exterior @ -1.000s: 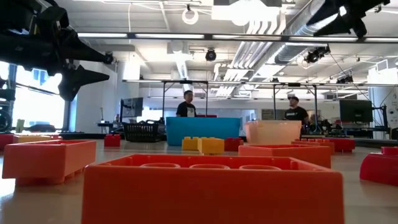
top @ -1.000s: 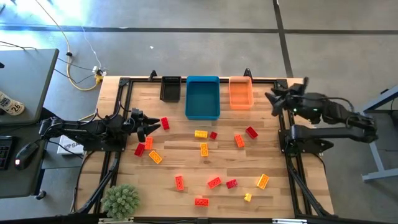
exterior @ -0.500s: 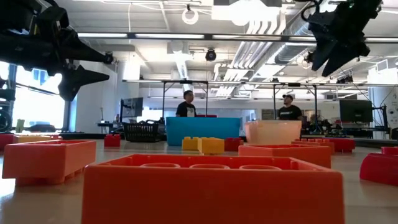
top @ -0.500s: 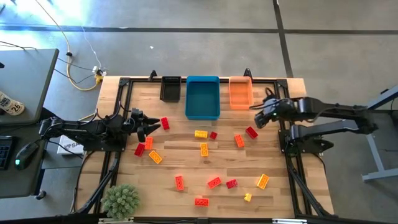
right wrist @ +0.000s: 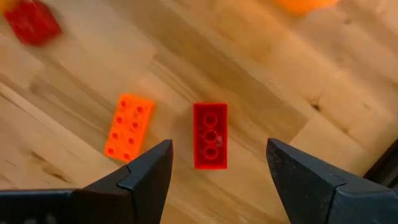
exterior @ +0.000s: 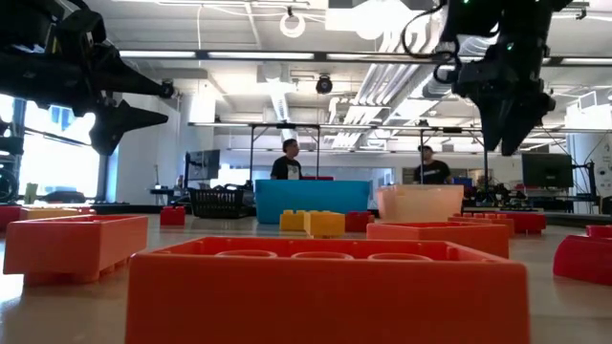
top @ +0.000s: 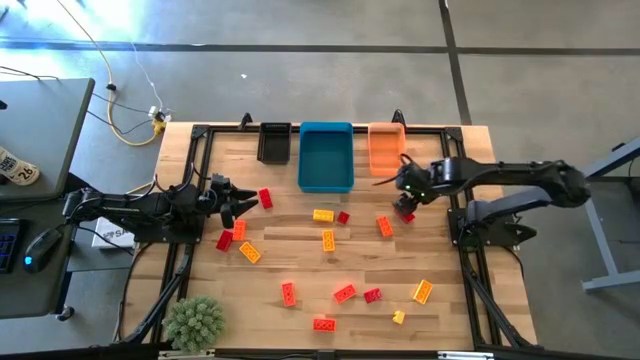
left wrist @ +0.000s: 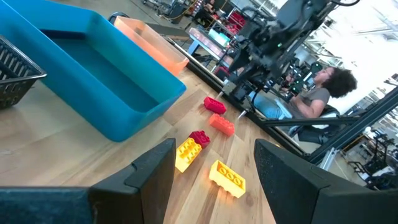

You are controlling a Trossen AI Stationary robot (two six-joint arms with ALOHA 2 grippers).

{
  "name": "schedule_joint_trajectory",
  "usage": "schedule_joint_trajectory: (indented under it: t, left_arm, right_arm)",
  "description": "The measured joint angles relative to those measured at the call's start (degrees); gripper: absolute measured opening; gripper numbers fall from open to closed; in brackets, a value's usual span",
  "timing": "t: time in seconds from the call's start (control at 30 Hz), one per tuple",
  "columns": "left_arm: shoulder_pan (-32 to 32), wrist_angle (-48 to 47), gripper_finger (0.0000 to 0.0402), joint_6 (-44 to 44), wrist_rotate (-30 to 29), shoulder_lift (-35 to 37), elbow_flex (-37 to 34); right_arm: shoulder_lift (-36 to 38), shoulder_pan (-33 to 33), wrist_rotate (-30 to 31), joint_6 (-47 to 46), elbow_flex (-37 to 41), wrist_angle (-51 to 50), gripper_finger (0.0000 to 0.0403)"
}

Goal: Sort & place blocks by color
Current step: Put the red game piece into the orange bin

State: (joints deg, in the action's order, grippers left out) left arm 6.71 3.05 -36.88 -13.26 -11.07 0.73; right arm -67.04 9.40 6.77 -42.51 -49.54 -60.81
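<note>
Blocks point(top: 330, 240) scattered loose on wooden counter point(top: 300, 265), red, orange and yellow, none in bins. Red block point(right wrist: 210, 135) lies flat on the wood btw right claw point(right wrist: 219, 163) fingers in right wrist view, studs down, not touched; orange block point(right wrist: 129, 126) just beside it, another red one point(right wrist: 31, 22) farther off. High view: right claw point(top: 404, 186) over counter's far right part, just in front of orange bin point(top: 387, 148), above the red block point(top: 406, 215). Fingers wide apart, nothing held. Low view shows it up off the counter, pointing down.

Left claw point(top: 240, 205) at left side of counter, near a red block point(top: 265, 198) and w/ red point(top: 224, 241) and orange blocks point(top: 249, 252) close in front. Fingers apart, empty; left wrist view looks past them to yellow blocks point(left wrist: 227, 177) and blue bin point(left wrist: 93, 74).

Bins along far edge: black bin point(top: 273, 141), blue bin point(top: 326, 157), orange bin, side by side. Plant point(top: 194, 322) at near left corner. Seated person point(left wrist: 317, 93) in bkgd beyond counter; two ppl standing far back in low view.
</note>
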Motion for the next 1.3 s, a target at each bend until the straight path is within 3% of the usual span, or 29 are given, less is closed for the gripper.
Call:
schedule_joint_trajectory:
  t: [0.5, 1.03, 1.3]
  left_arm:
    - [0.0, -0.2, 0.0207, 0.0, 0.7, 0.0, 0.0]
    - [0.0, -0.2, 0.0207, 0.0, 0.7, 0.0, 0.0]
    - [0.0, -0.2, 0.0207, 0.0, 0.7, 0.0, 0.0]
  right_arm:
    - [-15.2, 0.8, -5.8, 4.0, 0.0, 2.8, 0.0248]
    - [-27.0, 1.1, -2.3, 4.0, 0.0, 6.5, 0.0248]
    - [-28.5, 2.1, -2.9, 4.2, -0.2, 7.4, 0.024]
